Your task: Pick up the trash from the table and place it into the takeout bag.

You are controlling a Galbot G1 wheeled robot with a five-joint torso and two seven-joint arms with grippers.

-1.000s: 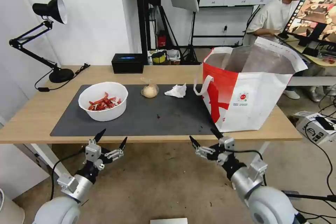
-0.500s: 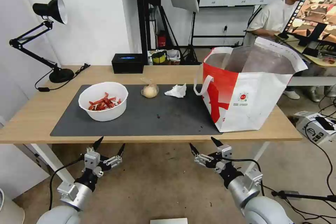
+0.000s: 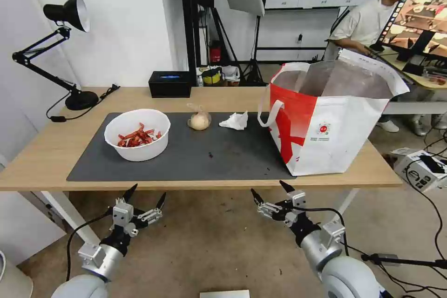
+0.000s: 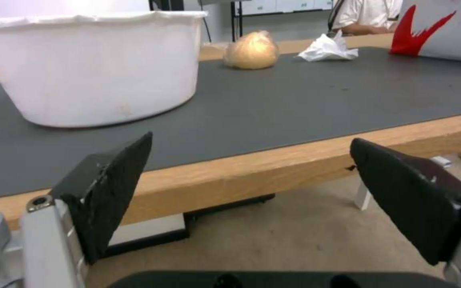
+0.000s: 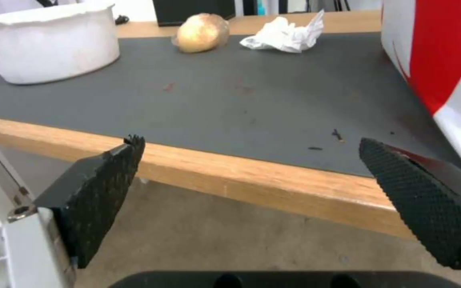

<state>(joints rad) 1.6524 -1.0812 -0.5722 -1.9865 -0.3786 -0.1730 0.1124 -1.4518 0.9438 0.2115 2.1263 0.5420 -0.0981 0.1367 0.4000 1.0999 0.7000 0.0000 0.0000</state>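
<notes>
White bowl (image 3: 137,134), baggie (image 3: 199,120) and napkin (image 3: 234,121) are seen on the desk (image 3: 42,153) mat beside the takeout bag (image 3: 326,121). Left gripper (image 3: 143,196) and right gripper (image 3: 270,191) (both spread open, empty) are held in front of the desk edge, a little above desk height.

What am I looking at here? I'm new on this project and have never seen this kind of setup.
It is a two-armed robot. One picture comes from a camera on its head, looking down at a table; the other two come from cameras on its wrists.

In the head view, the left pincer and right pincer are held just off the table's front edge, both open and holding nothing. The black wedges in the wrist views are each pincer's own fingers.

On the dark mat lie a white bowl of red scraps, a small baggie with a beige lump, and a crumpled napkin. To the right stands an open red-and-white takeout bag. Behind are a black box and a desk lamp.
</notes>
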